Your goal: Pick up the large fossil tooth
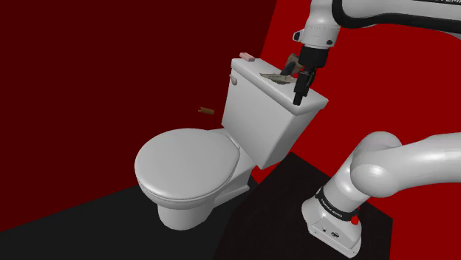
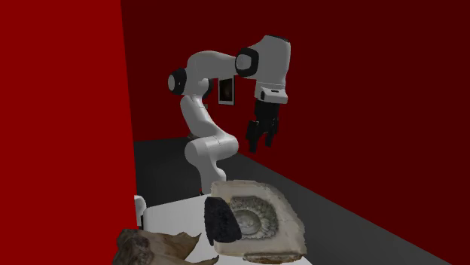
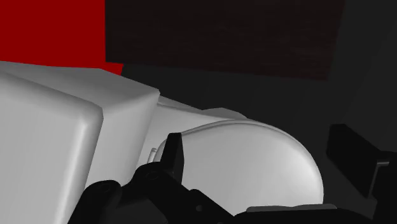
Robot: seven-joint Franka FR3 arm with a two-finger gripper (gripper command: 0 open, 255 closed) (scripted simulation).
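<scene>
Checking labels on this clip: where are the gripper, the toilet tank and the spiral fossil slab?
gripper (image 1: 298,96): shoulder view, between its fingertips.
toilet tank (image 1: 255,122): shoulder view, front wall.
spiral fossil slab (image 2: 256,214): second exterior view, middle of the spiral.

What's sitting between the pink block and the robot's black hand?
A flat grey-brown slab lies on the toilet tank lid, between the pink block and the gripper, as the shoulder view shows.

toilet (image 1: 188,166) white | wall (image 1: 111,59) dark red | hand (image 2: 260,143) black | slab (image 2: 265,217) grey, spiral-marked
</scene>
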